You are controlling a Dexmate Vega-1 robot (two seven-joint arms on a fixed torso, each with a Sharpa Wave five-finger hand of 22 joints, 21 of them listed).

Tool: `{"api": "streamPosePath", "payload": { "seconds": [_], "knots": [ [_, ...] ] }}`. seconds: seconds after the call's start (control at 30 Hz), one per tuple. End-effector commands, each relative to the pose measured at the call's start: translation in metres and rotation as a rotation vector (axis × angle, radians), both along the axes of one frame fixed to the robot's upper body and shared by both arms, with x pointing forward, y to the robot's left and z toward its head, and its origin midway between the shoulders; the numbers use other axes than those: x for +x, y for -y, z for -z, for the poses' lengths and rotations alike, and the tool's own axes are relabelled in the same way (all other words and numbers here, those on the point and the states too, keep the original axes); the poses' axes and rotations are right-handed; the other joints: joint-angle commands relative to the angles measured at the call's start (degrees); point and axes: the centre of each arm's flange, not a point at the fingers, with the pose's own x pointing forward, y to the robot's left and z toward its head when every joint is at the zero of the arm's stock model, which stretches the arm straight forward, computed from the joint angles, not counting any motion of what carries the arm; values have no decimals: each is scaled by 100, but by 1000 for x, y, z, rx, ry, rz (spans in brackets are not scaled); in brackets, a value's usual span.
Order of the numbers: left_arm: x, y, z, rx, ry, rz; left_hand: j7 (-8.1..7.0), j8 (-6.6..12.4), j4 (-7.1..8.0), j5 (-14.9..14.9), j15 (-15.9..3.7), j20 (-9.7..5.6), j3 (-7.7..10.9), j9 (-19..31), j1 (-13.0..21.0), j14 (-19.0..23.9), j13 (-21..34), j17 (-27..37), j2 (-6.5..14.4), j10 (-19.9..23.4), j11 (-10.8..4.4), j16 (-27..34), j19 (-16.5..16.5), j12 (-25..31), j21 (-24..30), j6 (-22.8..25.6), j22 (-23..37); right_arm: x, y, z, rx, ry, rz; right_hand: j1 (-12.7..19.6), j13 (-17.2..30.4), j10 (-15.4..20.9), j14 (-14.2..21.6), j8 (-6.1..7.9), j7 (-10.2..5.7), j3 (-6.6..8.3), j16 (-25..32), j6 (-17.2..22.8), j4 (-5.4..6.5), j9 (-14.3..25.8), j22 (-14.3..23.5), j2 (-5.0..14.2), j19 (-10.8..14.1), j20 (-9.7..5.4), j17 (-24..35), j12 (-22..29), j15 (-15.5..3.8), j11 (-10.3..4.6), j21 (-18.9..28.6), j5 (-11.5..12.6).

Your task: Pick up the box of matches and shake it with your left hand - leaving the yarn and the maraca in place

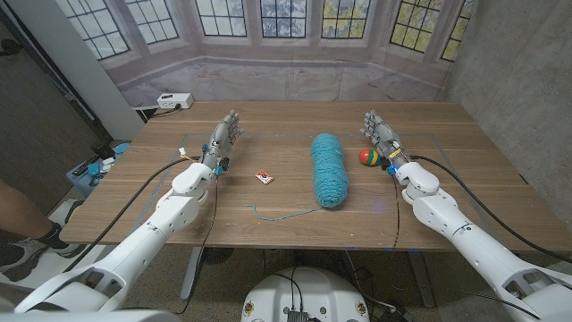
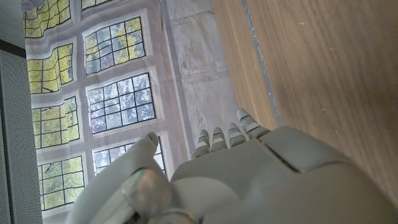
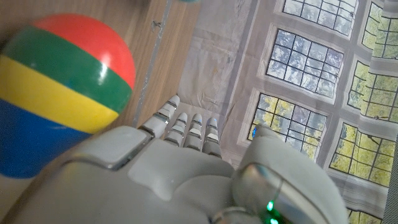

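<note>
A small red and white box of matches lies on the wooden table, a little left of the middle. My left hand stands to its left and farther back, fingers straight and apart, holding nothing; its back also shows in the left wrist view. A teal skein of yarn lies just right of the box, a loose strand trailing to the left. The striped maraca ball sits right of the yarn, close beside my right hand, which is open with fingers extended.
A white power strip sits on the table's back left corner. A blue object lies on the floor to the left, where part of a person's leg shows at the picture's edge. A window backdrop hangs behind the table.
</note>
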Motion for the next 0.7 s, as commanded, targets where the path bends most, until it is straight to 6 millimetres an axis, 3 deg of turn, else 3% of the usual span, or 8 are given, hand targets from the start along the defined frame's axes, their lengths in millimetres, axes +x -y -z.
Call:
{"api": "streamPosePath", "payload": {
  "seconds": [0.03,0.7],
  "knots": [
    [-5,-8,1,30,-11,7,24,26,-42,27,33,52,80,28,125,24,19,20,29,45,8,19,47,43,-7,42,20,-10,-19,6,-22,2,34,105,19,52,19,24,-5,50,25,68,-52,8,11,-6,44,-418,-16,32,-272,5,26,24],
    [-18,-18,-11,128,5,33,30,-9,-311,37,19,64,241,24,316,55,20,4,-39,55,-9,-30,116,0,-127,69,18,-21,-27,6,-34,24,69,269,14,52,12,28,-4,132,27,99,-228,6,12,-4,30,-423,-108,29,-263,-3,29,8]
  ]
}}
